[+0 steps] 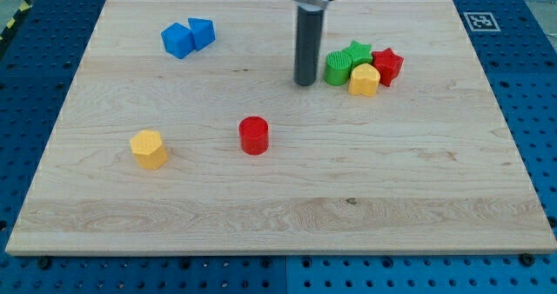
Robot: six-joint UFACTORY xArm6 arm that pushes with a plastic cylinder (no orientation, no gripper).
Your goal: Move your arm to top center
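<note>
Blue perforated metal with rows of small holes frames the scene on every side, and on it lies the pale wooden surface (pixel 287 216), a rectangular board with fine horizontal grain and a few dark knots. A black-and-white square marker (pixel 479 21) sits just off the board's top right corner.

My tip (pixel 305 83) is the lower end of a straight dark rod that comes down from the view's top, a little right of centre, and it meets the wood in the upper middle of the board. No hand is fitted to this arm, so nothing opens, closes or grips; only the rod's end touches the surface.

Just to the right of the tip stands a tight cluster: a ribbed green cylinder block (pixel 338 68) nearest the rod, a green star-shaped block (pixel 358 51) behind it, a yellow heart-shaped block (pixel 364 80) in front, and a red star-shaped block (pixel 388 64) at the cluster's right.

Near the top left, two blue blocks (pixel 187 37) with angular faces touch each other. A red cylinder block (pixel 253 135) stands alone near the centre, and a yellow hexagonal block (pixel 149 148) lies well apart at its left.

Broad bare wood runs along the bottom edge and the whole right side.
</note>
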